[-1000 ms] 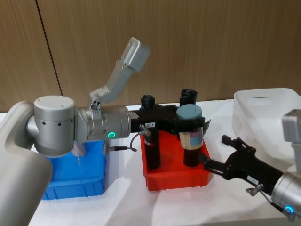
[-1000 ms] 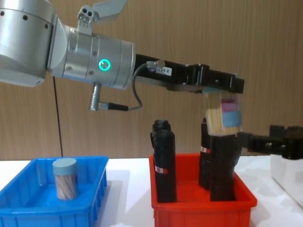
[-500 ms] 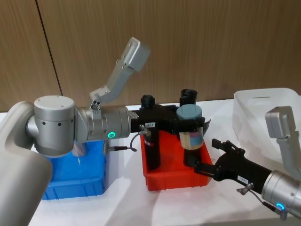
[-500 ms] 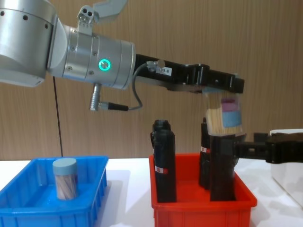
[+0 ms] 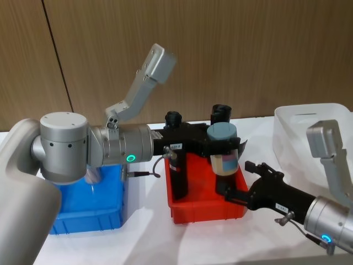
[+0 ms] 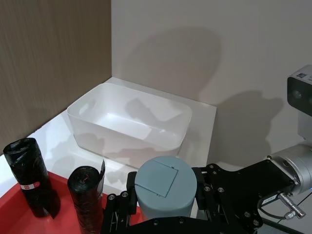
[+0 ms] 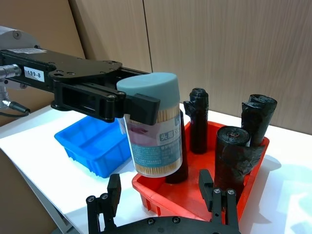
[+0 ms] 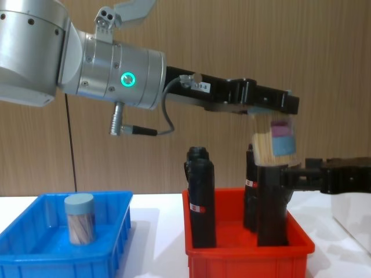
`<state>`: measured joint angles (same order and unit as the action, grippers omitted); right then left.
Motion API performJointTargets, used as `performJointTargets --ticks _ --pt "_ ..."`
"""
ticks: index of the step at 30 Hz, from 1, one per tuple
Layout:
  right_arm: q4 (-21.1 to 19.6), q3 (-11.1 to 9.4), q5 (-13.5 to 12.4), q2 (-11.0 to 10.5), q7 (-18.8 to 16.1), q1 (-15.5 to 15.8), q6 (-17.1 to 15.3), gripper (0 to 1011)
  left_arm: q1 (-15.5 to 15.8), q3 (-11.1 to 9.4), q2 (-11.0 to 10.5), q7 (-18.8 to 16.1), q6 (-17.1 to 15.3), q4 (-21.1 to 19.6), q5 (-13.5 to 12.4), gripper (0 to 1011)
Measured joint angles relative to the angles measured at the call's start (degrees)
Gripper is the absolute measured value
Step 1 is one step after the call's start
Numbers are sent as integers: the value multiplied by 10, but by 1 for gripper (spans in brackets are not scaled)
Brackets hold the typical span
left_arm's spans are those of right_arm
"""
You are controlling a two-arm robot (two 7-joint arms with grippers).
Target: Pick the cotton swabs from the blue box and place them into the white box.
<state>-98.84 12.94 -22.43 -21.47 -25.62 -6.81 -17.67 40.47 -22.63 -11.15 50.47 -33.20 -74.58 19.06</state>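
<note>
My left gripper is shut on a jar of cotton swabs just under its blue-grey lid and holds it upright above the red bin. The same jar hangs in front of my right gripper, which is open, with its fingers spread slightly below the jar. In the chest view the right gripper sits just right of the jar. Another jar of cotton swabs stands in the blue box. The white box is at the far right.
Tall black rolls stand upright in the red bin between the blue box and the white box. One roll is right under the held jar. A wooden wall stands behind the table.
My right gripper has moved left, from near the white box to close beside the held jar. The left arm and the jar have stayed still.
</note>
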Motion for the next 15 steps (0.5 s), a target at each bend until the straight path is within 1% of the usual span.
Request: performJointTargets --ticks 15 --pt "-8 4 -1 -1 -1 -4 -5 1002 0 0 0 0 0 0 0 668"
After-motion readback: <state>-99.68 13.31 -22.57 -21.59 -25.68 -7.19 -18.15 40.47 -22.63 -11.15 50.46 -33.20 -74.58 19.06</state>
